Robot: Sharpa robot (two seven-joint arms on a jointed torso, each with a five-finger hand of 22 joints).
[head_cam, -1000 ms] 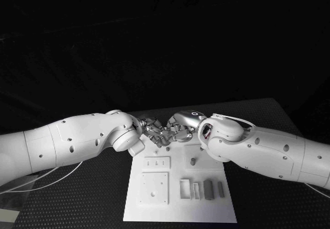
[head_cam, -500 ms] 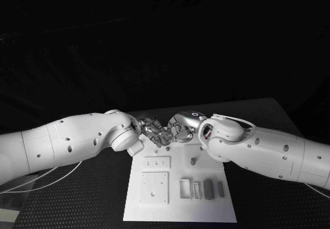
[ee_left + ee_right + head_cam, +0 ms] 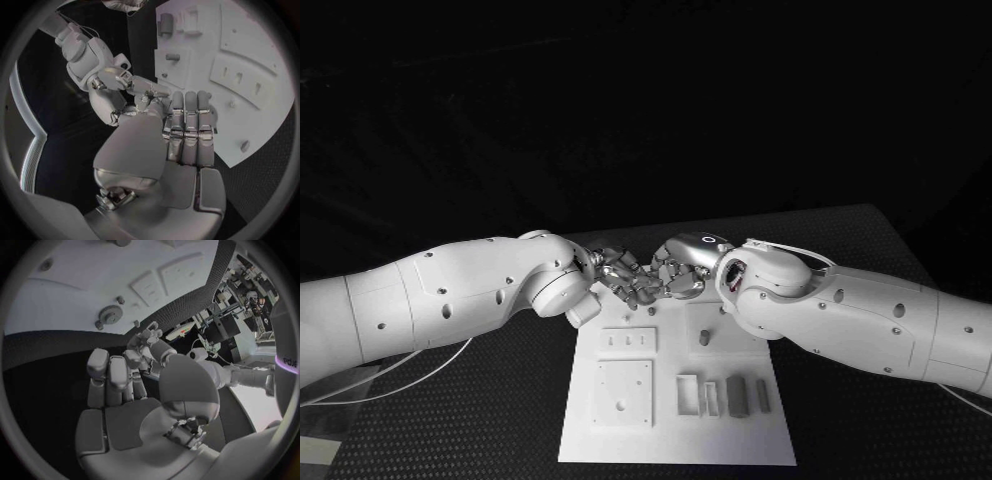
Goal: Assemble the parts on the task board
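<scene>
Carefully steady your left hand (image 3: 620, 281) and right hand (image 3: 678, 276), fingers meeting mid-frame above the task board (image 3: 678, 440); I cannot tell what they hold.

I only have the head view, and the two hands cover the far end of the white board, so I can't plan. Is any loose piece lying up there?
Observer: Yes. The right wrist view shows a small gear lying flat on the board, beyond the right hand.
Operator: Is the left hand holding a piece?
Observer: I cannot tell. In the left wrist view the left hand has its long fingers straight and side by side over the board. The two hands meet by its thumb, and that spot is too crowded to read.
Operator: Anything else near that hand?
Observer: A small round piece sits on the board close to its edge, beside those fingers.
</scene>
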